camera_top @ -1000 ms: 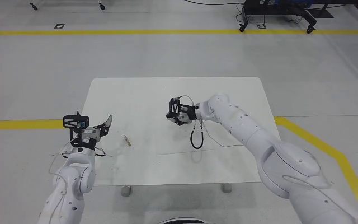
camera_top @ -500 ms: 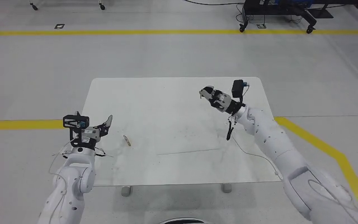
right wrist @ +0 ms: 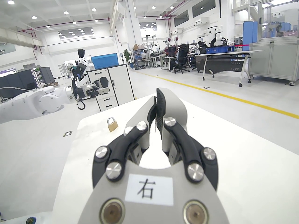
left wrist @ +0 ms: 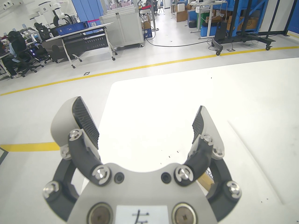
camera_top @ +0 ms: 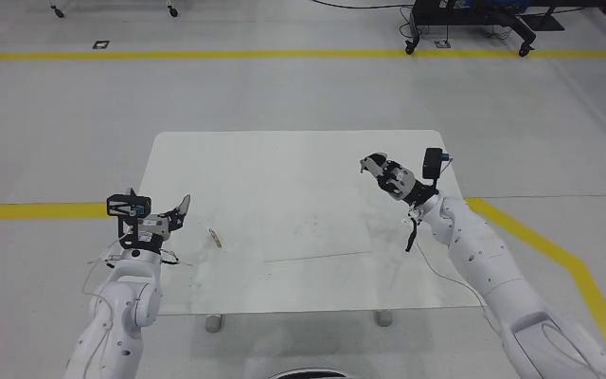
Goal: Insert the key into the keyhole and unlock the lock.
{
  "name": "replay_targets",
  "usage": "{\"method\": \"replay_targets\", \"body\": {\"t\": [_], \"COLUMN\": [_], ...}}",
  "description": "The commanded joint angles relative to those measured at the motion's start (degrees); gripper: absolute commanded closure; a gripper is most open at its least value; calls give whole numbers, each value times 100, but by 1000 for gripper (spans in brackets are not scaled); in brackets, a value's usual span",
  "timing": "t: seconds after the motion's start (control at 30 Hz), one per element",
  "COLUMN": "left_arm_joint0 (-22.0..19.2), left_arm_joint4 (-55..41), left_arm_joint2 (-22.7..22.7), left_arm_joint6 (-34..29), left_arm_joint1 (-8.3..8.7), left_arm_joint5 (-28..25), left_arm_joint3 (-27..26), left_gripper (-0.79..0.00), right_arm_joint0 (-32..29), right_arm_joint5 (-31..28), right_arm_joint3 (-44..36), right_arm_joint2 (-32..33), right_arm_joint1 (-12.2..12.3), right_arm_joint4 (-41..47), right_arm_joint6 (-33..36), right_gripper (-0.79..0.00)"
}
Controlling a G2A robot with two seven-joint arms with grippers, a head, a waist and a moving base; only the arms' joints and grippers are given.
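the left claw (left wrist: 139, 110) hangs wide open and holds nothing, over the left edge of the counter (camera_top: 284, 161). the lock (right wrist: 112, 125) sits on the counter just beside it, toward the robot's right, so the left arm is much the nearer. the lock seems to lie flat, long axis slanting across the counter, shackle toward the left claw and base toward the right, though that is hard to tell. well apart, over the right side, the right claw (right wrist: 157, 103) is pinched on a thin sliver, likely the key (right wrist: 154, 127), which would have to travel leftward to meet the lock's base
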Motion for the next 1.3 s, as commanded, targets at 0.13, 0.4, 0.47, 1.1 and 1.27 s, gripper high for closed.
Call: {"method": "replay_targets", "body": {"t": [0.13,0.4,0.47,1.1,1.27], "left_arm_joint0": [69,-473,-720,-1679,-1596], "left_arm_joint4": [-528,-3910,-4725,-6814,-8609], "left_arm_joint2": [214,432,574,1266,1410], "left_arm_joint6": [66,-2230,-2882,-4497,-4582], "left_arm_joint1": [-38,-22,-7,11,-26], "left_arm_joint5": [-425,-2346,-2741,-3012,-3185], "left_arm_joint3": [-189,-238,-79,929,1229], "left_gripper": [-785,-785,-785,-785,-785], "right_arm_joint0": [-87,182,185,199,-13], "right_arm_joint5": [0,0,0,0,467], "right_arm_joint3": [15,166,137,-219,-563], "right_arm_joint2": [-400,-1069,-1141,-1346,-1350], "right_arm_joint1": [-187,-530,-596,-727,-772], "right_arm_joint4": [973,2721,3163,5225,5594], "right_arm_joint6": [472,1037,1052,2102,2511], "right_gripper": [0,0,0,0,0]}}
